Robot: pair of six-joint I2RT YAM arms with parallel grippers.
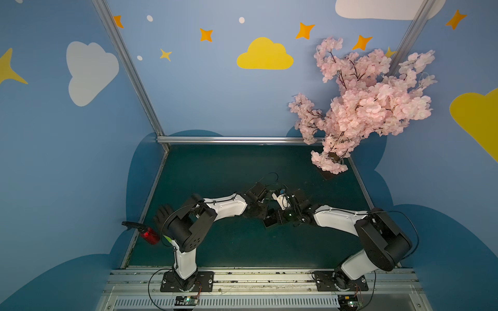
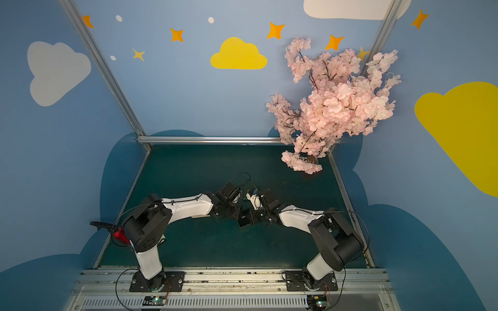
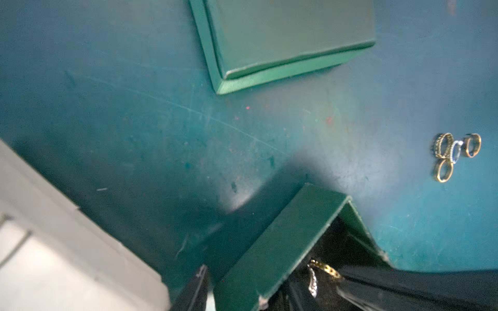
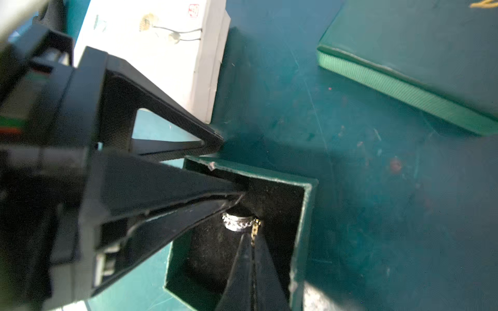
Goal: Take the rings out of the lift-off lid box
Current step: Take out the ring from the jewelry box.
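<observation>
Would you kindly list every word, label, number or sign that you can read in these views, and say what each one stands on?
No text can be read in any view.
Red seal mark on the white box: too blurred to read.
Gold marking on the flat green box: cut off by the picture's edge, unreadable.

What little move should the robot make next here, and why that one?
Probably lift the right end effector straight up out of the open green box. Its tips look shut on a thin gold ring inside, beside a silvery ring, while a small cluster of rings already lies on the table. The left end effector straddles the box wall, seemingly steadying it.
</observation>
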